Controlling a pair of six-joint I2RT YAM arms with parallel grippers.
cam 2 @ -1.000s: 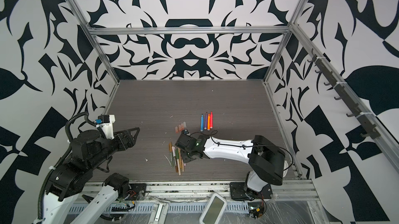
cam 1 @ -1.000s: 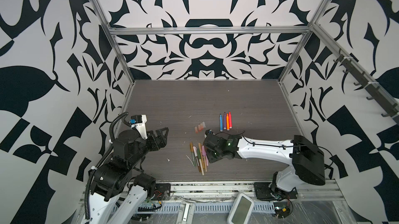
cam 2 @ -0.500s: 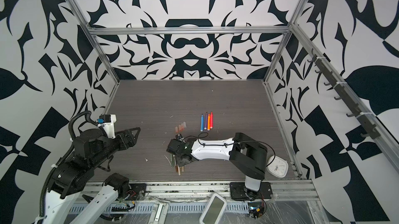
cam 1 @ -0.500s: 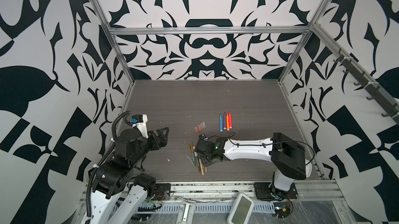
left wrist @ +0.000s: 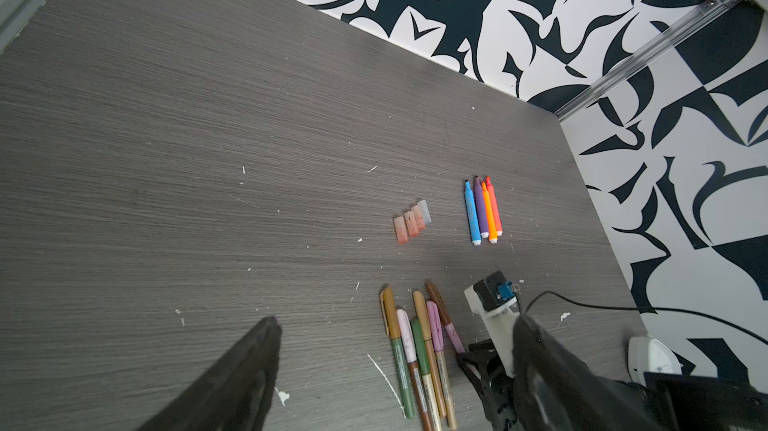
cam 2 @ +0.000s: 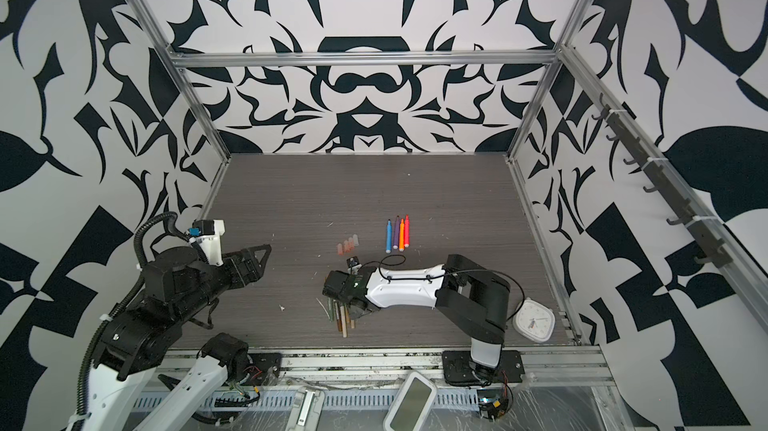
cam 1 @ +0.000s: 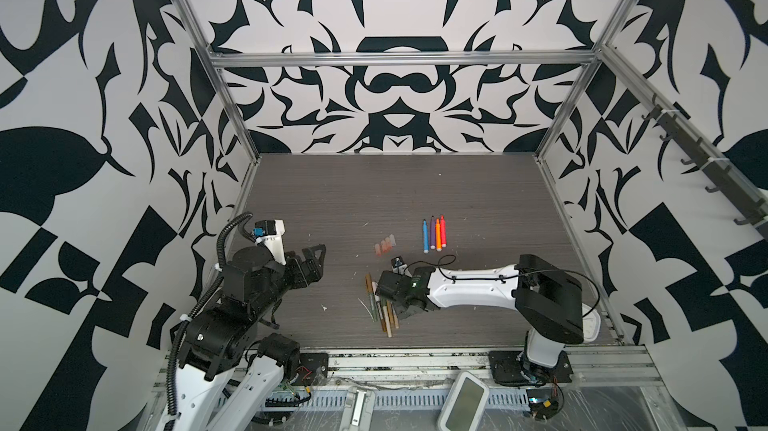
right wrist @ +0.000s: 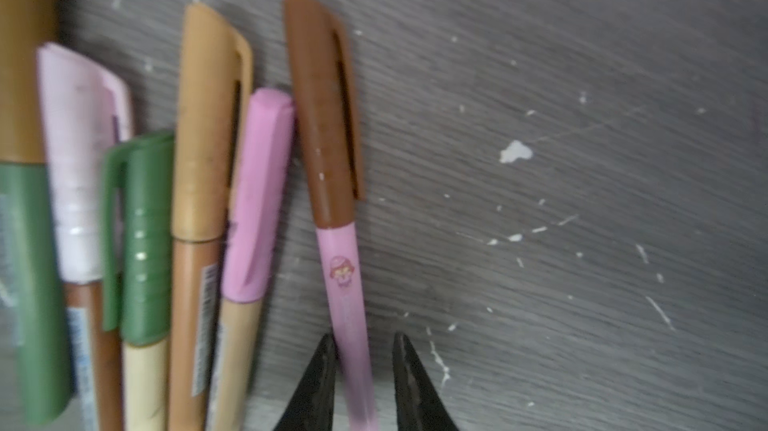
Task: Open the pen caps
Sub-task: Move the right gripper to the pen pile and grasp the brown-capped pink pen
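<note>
my left gripper (cam 1: 318, 261) wide, idle, well apart | my right gripper (right wrist: 361, 339) has come down over the pen bunch (cam 1: 382, 310) near the table front since a sec ago, jaws narrow, straddling the pink barrel (right wrist: 347, 296), not clamped yet | brown cap (right wrist: 322, 117) on its end: light, stiff, probably slick, so I'd pinch the barrel and tug the cap
</note>
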